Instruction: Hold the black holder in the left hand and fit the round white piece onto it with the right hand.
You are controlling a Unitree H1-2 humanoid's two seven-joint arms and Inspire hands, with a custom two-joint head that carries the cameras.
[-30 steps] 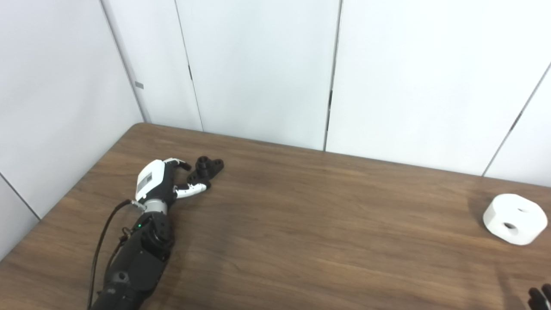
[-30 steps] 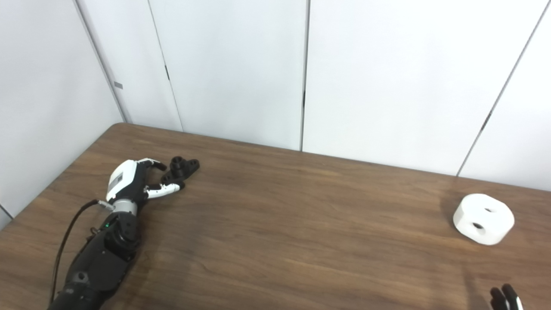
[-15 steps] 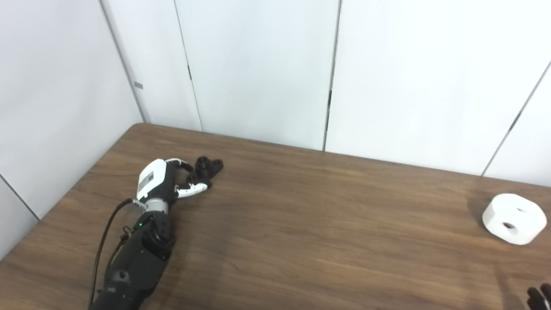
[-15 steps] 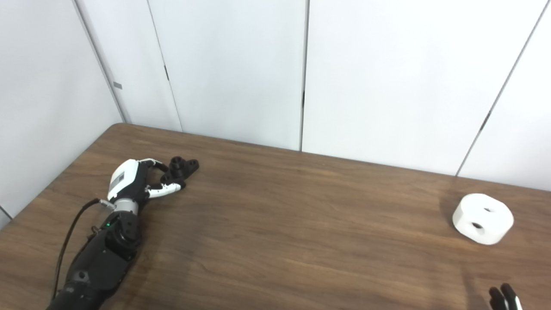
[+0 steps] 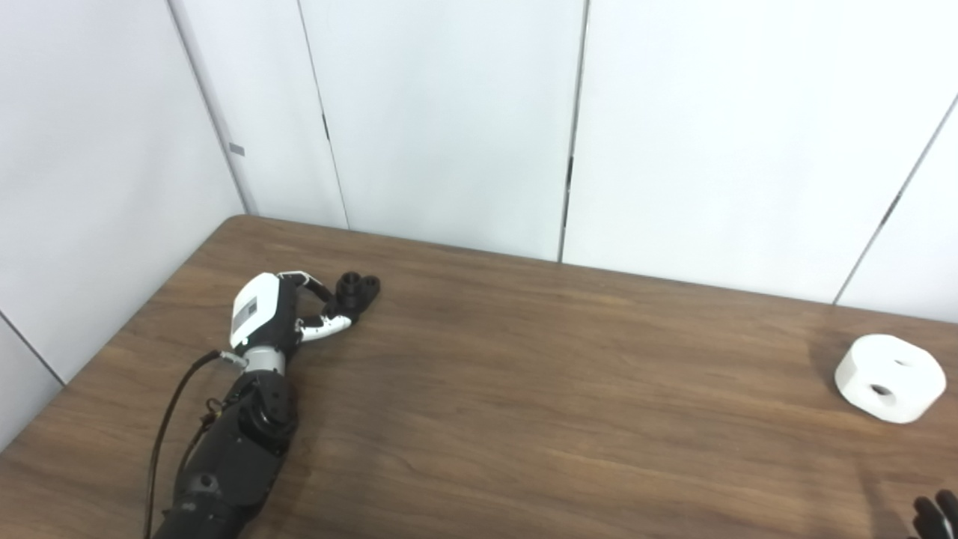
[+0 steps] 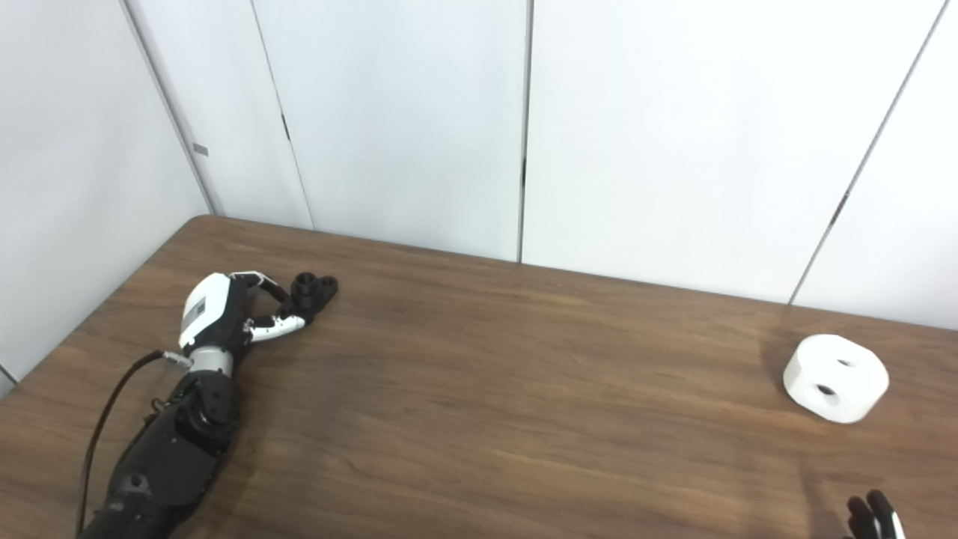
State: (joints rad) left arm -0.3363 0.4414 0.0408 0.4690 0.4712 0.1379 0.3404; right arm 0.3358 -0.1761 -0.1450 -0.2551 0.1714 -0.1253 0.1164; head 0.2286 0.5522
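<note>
Left robot hand point(image 5: 273, 318) at 9 o'clock, fingers curling round black holder point(image 5: 353, 292) on surface point(image 5: 524, 389); grip unconfirmed. White piece point(image 5: 889, 377) at 3 o'clock: rigid, light; grasp rim. Right robot hand point(image 6: 872, 518): state unclear.

Two head cameras, side by side, look down and forward over the brown table point(image 5: 524, 389) toward white wall panels point(image 6: 404, 120). Wide, distant framing. Both share nearly the whole tabletop: the left arm point(image 5: 232, 449) at lower left, the white piece point(image 6: 835, 377) far right. Right eye view sits slightly rightward.
</note>
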